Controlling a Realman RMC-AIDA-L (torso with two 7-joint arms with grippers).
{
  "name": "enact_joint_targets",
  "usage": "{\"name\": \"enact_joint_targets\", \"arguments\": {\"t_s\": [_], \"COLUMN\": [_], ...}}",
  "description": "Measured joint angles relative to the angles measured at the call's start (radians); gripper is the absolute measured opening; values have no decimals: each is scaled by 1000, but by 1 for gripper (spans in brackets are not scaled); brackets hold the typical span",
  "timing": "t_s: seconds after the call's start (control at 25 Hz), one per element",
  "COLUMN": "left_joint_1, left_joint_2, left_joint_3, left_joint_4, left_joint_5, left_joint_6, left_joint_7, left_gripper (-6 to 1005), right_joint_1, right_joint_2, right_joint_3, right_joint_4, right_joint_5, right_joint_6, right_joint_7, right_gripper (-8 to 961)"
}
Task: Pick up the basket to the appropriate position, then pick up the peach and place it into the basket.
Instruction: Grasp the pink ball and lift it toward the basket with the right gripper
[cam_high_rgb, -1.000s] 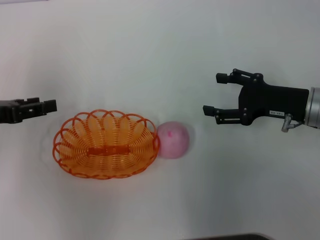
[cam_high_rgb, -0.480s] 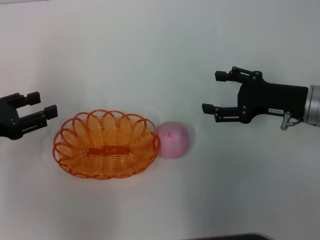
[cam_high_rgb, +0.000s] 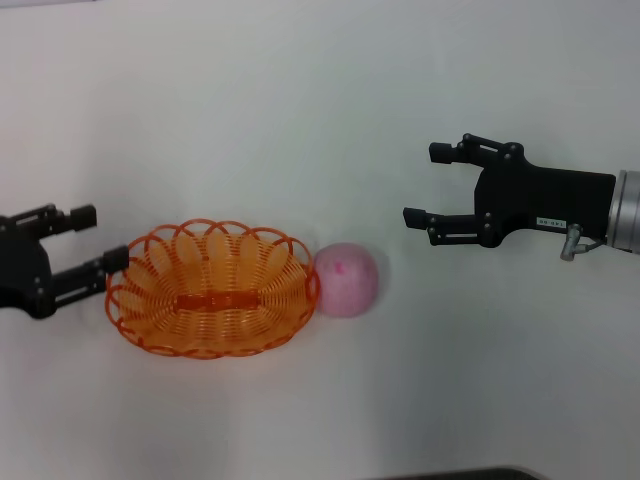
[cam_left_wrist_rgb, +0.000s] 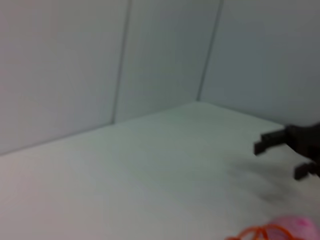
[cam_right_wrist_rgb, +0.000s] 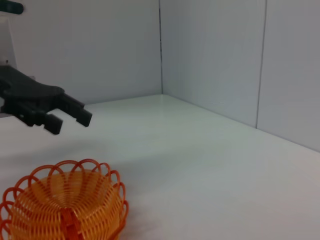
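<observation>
On the white table (cam_high_rgb: 300, 120), the orange basket (cam_high_rgb: 212, 288) holds nothing; the pink peach (cam_high_rgb: 346, 279) touches its right end. Left claw (cam_high_rgb: 92, 251) gapes at its left rim, gripping nothing. Right claw (cam_high_rgb: 424, 185) hangs open, well apart.

Peach (cam_high_rgb: 346, 279) touching basket (cam_high_rgb: 212, 288) R side

- Left gripper (cam_high_rgb: 90, 240): arm cut off at the head view's 9 o'clock edge.
- Right gripper (cam_high_rgb: 425, 185): arm cut at the 3 o'clock edge.
- Basket (cam_left_wrist_rgb: 257, 233) and peach (cam_left_wrist_rgb: 295, 227): blurred slivers in the left wrist view, cropped at the frame edge.
- Basket (cam_right_wrist_rgb: 62, 207): base cropped in the right wrist view.
</observation>
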Motion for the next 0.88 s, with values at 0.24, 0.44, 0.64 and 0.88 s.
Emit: {"name": "enact_joint_targets", "arguments": {"t_s": [0.24,0.44,0.64,0.88], "left_joint_1": [18,44,62,80], "left_joint_2": [28,48,61,56], "left_joint_3": [20,22,27,28], "left_joint_4": [-2,2,3,7], "left_joint_5": [34,37,65,99], "left_joint_6": [36,74,94,95], "left_joint_7": [3,7,25,81], "left_gripper": [654,651,647,647], "right_joint_1": [-1,-2,-2,0], "right_joint_2": [0,0,0,0], "right_joint_3": [0,0,0,-6], "right_joint_4": [-1,-2,-3,-3], "right_joint_5": [0,0,0,0], "right_joint_6": [1,0,-2,1], "right_joint_7": [0,0,0,0], "right_gripper": [941,941,941,942]}}
